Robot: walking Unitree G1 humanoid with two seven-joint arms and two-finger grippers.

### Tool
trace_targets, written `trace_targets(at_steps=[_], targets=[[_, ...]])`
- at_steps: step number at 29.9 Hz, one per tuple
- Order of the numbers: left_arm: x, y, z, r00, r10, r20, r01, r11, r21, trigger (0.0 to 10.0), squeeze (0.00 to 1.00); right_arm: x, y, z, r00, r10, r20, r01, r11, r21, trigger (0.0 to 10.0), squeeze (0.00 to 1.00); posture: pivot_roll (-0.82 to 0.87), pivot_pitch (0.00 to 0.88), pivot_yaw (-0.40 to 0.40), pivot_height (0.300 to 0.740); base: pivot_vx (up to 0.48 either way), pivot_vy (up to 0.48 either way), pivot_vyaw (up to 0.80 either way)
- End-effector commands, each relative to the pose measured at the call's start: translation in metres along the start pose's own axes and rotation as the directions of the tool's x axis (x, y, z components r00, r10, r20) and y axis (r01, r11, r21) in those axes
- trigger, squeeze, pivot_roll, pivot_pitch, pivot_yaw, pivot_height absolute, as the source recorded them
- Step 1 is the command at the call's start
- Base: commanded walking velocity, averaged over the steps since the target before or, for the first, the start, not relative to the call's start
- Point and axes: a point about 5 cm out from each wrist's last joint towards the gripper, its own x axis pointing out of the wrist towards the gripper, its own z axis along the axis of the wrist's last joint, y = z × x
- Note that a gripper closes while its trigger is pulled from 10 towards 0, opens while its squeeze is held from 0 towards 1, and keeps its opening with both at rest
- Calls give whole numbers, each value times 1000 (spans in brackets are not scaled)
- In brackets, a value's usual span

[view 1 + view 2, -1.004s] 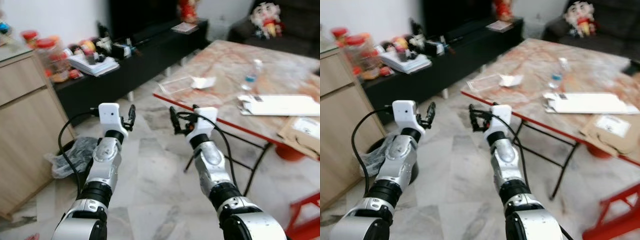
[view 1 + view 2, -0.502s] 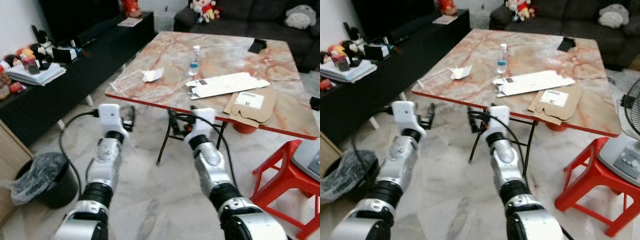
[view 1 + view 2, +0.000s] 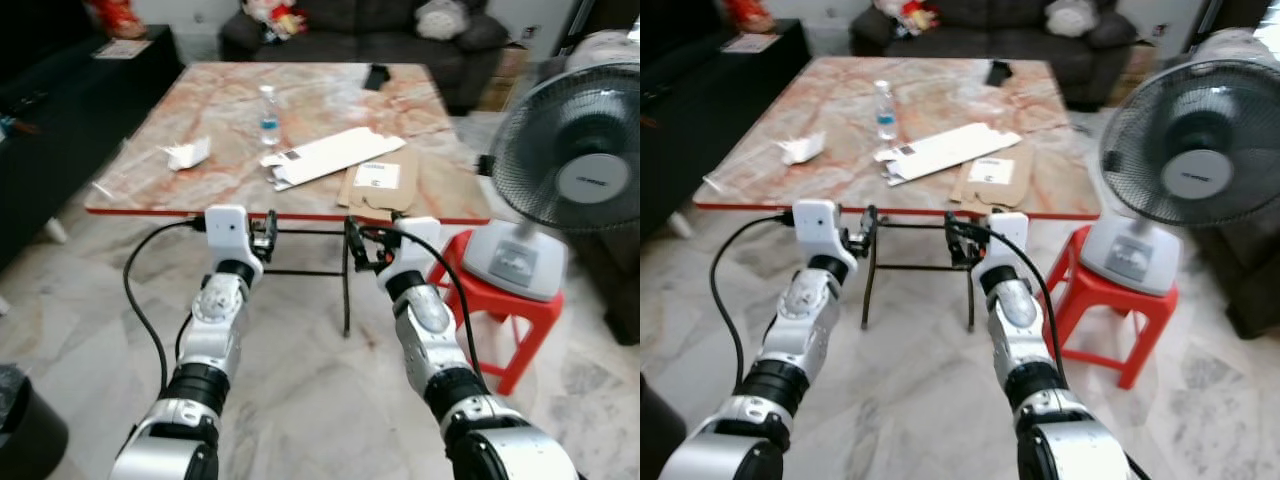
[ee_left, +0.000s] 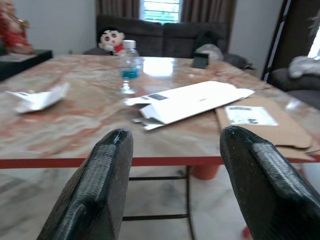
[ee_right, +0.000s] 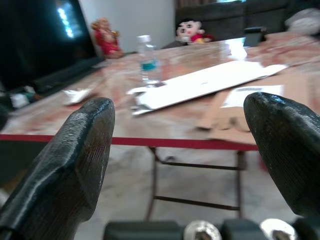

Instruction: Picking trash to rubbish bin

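On the marble-patterned table [image 3: 230, 110] in the upper middle of the left eye view lies the likely trash: a crumpled white paper [image 3: 187, 153] at the left, a flattened white carton [image 3: 333, 155] in the centre with a flattened brown cardboard box [image 3: 379, 183] just beside it near the front edge, and a small clear water bottle [image 3: 267, 105] standing behind them. The paper looks feather-light and soft, so it should pinch anywhere; the two flat cartons look light but broad and floppy, best taken by an overhanging edge or flap; the bottle looks smooth and easily tipped, best gripped around its middle. Both grippers are empty and spread wide, left gripper [image 3: 266, 232] and right gripper [image 3: 356, 245], held side by side in front of the table's red front edge and higher than the tabletop, near the brown box but touching nothing.
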Motion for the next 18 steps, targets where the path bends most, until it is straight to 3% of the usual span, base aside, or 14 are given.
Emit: trace_targets(at_steps=[1, 10, 18], targets=[[-1, 2, 2, 1000, 11, 6, -11, 1000, 8, 10000, 0, 3, 3, 4, 1000, 19, 16, -19, 1000, -8, 10000, 0, 48, 0, 30, 740, 0, 0, 0], [0, 3, 3, 1000, 22, 3, -22, 1000, 5, 10000, 0, 2, 6, 5, 999, 41, 19, -40, 999, -31, 10000, 0, 48, 0, 30, 740, 0, 0, 0], [-1, 10, 4, 998, 68, 1, -68, 998, 9, 10000, 0, 1, 9, 2, 998, 68, 6, -67, 996, -53, 10000, 0, 51, 0, 30, 740, 0, 0, 793]])
